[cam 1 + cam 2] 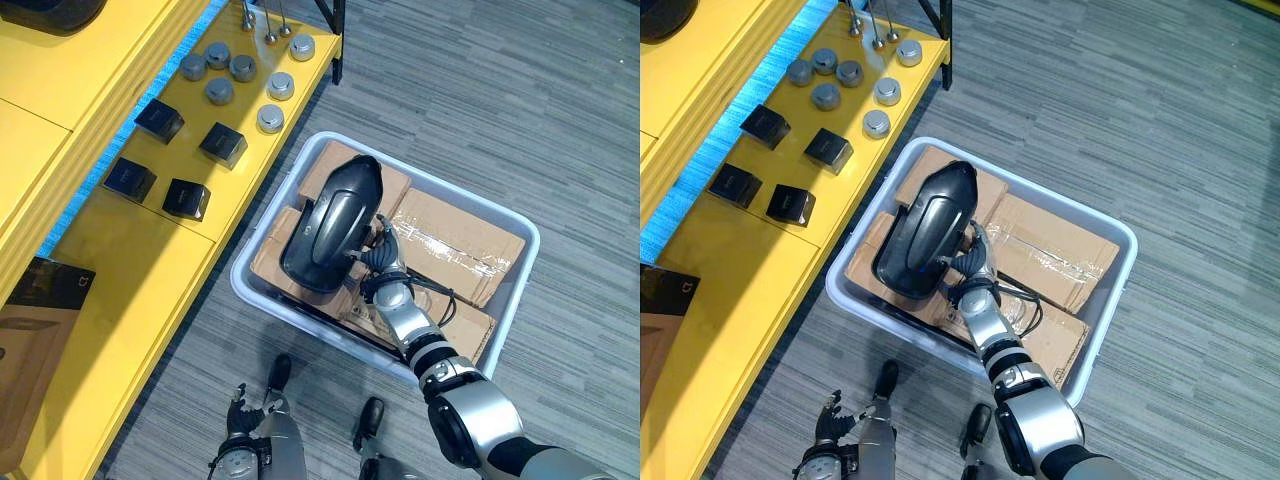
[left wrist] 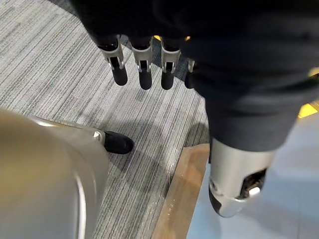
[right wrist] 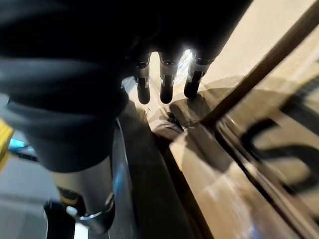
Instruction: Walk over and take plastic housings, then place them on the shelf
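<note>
Plastic housing point(image 1: 335, 225): glossy black, elongated, lying on cardboard boxes point(image 1: 450, 235).

Head views are bright, with light from overhead. The yellow shelf point(image 1: 150, 270) has a broad dark shadow across it, and there are short soft shadows beside the black boxes point(image 1: 222, 143). Small glints show on the metal discs point(image 1: 270, 118). The tape point(image 1: 450, 243) on the cardboard box point(image 1: 440, 210) throws white glare. The black housing point(image 1: 335, 225) has a soft sheen along its top.

In the left wrist view, the cover of my left hand point(image 2: 145, 74) is near black, and there is a faint shadow on the grey floor point(image 2: 65, 74).

The right wrist view is bright beyond the hand. My right hand point(image 3: 166, 89) is backlit, with hot glare at the finger bases.
</note>
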`<state>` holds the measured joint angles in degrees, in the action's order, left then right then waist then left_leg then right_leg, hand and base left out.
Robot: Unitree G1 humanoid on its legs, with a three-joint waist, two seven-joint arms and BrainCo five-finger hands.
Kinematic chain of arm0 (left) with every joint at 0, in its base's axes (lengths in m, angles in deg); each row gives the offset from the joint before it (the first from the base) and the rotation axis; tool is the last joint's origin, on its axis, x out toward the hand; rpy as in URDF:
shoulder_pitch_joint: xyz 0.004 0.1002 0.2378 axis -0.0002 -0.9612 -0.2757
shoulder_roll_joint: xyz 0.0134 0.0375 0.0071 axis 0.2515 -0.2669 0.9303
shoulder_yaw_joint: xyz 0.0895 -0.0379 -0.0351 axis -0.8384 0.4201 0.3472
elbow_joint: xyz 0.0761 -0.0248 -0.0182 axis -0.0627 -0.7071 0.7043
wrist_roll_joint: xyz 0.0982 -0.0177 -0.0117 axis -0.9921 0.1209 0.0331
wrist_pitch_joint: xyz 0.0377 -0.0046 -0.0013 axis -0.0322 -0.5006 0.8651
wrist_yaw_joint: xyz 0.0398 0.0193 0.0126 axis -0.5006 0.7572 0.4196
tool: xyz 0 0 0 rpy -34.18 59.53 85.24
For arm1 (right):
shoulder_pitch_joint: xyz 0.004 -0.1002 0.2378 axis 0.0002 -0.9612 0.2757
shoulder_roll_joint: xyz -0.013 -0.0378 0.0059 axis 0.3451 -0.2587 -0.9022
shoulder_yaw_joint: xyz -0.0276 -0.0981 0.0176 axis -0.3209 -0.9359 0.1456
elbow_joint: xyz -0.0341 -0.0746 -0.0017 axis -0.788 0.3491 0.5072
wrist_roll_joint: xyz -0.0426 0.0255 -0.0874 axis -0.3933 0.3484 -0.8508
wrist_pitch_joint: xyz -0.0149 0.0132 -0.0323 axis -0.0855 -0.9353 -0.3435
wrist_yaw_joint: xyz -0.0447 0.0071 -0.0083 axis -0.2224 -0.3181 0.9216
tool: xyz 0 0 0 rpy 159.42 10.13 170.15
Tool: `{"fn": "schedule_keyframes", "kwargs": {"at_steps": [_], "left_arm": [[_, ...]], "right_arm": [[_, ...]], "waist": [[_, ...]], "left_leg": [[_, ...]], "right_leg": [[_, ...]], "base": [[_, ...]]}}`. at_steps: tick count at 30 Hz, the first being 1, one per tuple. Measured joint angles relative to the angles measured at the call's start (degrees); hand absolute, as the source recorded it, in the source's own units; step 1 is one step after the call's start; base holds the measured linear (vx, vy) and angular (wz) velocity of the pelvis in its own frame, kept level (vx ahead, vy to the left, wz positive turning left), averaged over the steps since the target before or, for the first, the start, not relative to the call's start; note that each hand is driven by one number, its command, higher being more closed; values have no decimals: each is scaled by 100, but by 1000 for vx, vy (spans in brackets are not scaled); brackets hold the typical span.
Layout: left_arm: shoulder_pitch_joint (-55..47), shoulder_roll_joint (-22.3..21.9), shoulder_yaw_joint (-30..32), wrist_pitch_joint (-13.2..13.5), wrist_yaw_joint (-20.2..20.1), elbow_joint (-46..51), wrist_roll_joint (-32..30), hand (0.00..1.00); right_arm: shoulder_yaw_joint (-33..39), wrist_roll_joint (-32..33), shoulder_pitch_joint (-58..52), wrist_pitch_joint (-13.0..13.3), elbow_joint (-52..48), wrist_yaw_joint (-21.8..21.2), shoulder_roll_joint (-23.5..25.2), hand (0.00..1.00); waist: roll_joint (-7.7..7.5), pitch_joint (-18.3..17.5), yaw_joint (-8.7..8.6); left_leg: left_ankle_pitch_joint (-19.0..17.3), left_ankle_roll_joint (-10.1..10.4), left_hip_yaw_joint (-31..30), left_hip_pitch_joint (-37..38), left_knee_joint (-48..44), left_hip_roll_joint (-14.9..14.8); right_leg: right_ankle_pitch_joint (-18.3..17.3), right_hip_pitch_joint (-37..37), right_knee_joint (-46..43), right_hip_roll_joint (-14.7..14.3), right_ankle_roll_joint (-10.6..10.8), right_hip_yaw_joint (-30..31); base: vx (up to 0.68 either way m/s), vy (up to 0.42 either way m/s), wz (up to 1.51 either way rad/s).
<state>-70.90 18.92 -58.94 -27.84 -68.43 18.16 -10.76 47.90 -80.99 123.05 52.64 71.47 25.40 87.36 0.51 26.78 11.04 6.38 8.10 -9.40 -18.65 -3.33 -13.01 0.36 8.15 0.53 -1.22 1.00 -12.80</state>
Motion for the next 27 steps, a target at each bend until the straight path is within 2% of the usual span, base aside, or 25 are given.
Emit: {"fn": "schedule_keyframes", "kwargs": {"at_steps": [3, 5, 11, 14, 17, 22, 24, 27], "left_arm": [[13, 32, -30, 12, 3, -69, 3, 0], [26, 101, -77, 12, 3, -98, 17, 0], [257, 160, -301, -33, 3, -307, 26, 0], [269, 154, -302, -50, 3, -311, 114, 0], [263, 155, -305, -77, -9, -225, 115, 0], [200, 159, -303, -94, -45, 116, 118, 0], [157, 158, -304, -89, -49, 312, 121, 0], [35, 153, -303, -81, -49, 773, 121, 0]], "right_arm": [[-2, -8, 2, -1, 88, 12, 59, 100], [99, -59, 64, -6, 202, 31, 58, 100], [1118, -116, 732, -184, 1056, 84, -61, 100], [1568, -55, 1056, -294, 1420, 4, -283, 100], [1904, 63, 1276, -489, 1818, -56, -809, 100], [1929, 60, 1381, -652, 1782, -78, -1658, 100], [1695, 41, 1400, -662, 1637, -87, -1875, 100], [1100, -240, 1365, -671, 885, -121, -2054, 100]], "waist": [[-30, -16, -14], [-123, -63, -13], [-145, -70, 93], [-145, -68, 98], [-144, -56, 93], [-134, 48, 19], [-134, 48, -43], [-135, 49, -175]], "left_leg": [[3, 88, 9, 35, 129, -12], [51, 169, 18, 31, 215, 10], [80, 176, -50, -25, 231, 100], [91, 177, -103, -25, 246, 130], [126, 154, -208, -29, 256, 185], [214, 149, -256, -22, 343, 251], [262, 131, -249, -14, 407, 263], [333, 117, -179, -7, 510, 263]], "right_leg": [[3, 38, -19, 4, 2, -1], [11, 108, -51, 40, 14, 18], [42, 104, 4, 99, 59, -47], [42, 75, 14, 123, 61, -98], [36, 6, 23, 161, 70, -222], [39, 11, 21, 223, 81, -249], [48, 41, 9, 241, 96, -246], [81, 123, 5, 260, 128, -192]], "base": [[-54, 52, 0], [-24, 62, -3], [29, 34, 8], [75, 28, 13], [58, 32, 18], [9, 47, 7], [-27, 54, -1], [-8, 40, -10]]}}
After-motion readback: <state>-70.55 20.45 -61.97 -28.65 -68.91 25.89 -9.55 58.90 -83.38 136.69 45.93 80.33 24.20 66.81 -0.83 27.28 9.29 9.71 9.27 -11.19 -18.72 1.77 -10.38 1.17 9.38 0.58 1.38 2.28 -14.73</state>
